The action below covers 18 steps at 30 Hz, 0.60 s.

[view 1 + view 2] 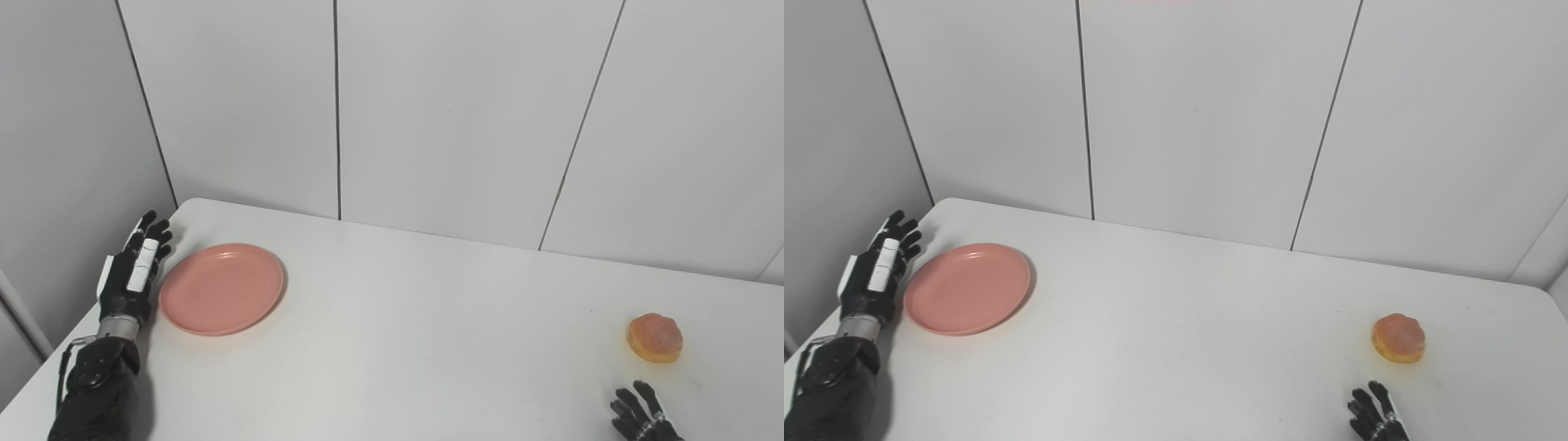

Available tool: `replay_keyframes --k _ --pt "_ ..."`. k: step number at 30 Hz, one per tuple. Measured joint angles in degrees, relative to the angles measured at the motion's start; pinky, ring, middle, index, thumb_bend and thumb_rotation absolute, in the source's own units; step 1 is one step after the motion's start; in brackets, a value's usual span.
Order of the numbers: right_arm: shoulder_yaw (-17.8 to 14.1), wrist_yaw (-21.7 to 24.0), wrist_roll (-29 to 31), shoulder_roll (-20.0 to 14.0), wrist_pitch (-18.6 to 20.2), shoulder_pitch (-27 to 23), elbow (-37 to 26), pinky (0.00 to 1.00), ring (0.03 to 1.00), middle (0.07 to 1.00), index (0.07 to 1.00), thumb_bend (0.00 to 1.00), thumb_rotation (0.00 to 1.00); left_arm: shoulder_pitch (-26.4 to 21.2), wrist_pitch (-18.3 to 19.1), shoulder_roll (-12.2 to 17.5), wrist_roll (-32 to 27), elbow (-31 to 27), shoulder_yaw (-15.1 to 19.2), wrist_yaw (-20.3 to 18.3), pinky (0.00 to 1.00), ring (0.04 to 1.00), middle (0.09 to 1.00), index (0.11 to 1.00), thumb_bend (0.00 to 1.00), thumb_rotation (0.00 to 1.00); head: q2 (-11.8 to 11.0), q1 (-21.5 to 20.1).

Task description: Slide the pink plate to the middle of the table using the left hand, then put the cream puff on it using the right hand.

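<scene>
While the pink plate lies at the bench's 9 o'clock beside the empty, outstretched left hand and the cream puff at 4 o'clock near the empty, spread right hand, neither step seems done.

- pink plate: round, shallow, plain salmon-pink with a raised rim, empty, lying flat and right side up on the white table, at its far left end near the back corner.
- cream puff: small round golden-orange pastry with a bumpy domed top, sitting upright on the table's right side, well apart from the plate.
</scene>
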Motion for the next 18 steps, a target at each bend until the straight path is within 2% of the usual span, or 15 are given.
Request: replay_keyframes --k 5,9,18 --pt "0.06 -0.14 -0.05 0.04 0.10 0.08 -0.17 0.94 0.923 0.920 0.965 0.86 1.00 -1.47 -0.09 0.39 1.29 3.29 0.57 -0.52 0.84 0.872 0.896 0.895 0.95 0.78 0.35 -0.26" --pt "0.12 -0.20 -0.07 0.06 0.14 0.19 -0.29 0.94 0.924 0.920 0.970 0.86 1.00 -1.74 -0.39 0.57 1.68 4.12 0.88 -1.26 0.90 0.879 0.880 0.900 0.96 0.78 0.35 -0.44" --pt "0.36 -0.72 -0.20 0.07 0.15 0.32 -0.47 0.93 0.919 0.917 0.968 0.87 1.00 -1.89 -0.58 0.53 1.36 4.70 2.02 -4.48 0.82 0.890 0.893 0.901 0.94 0.74 0.88 -0.53"
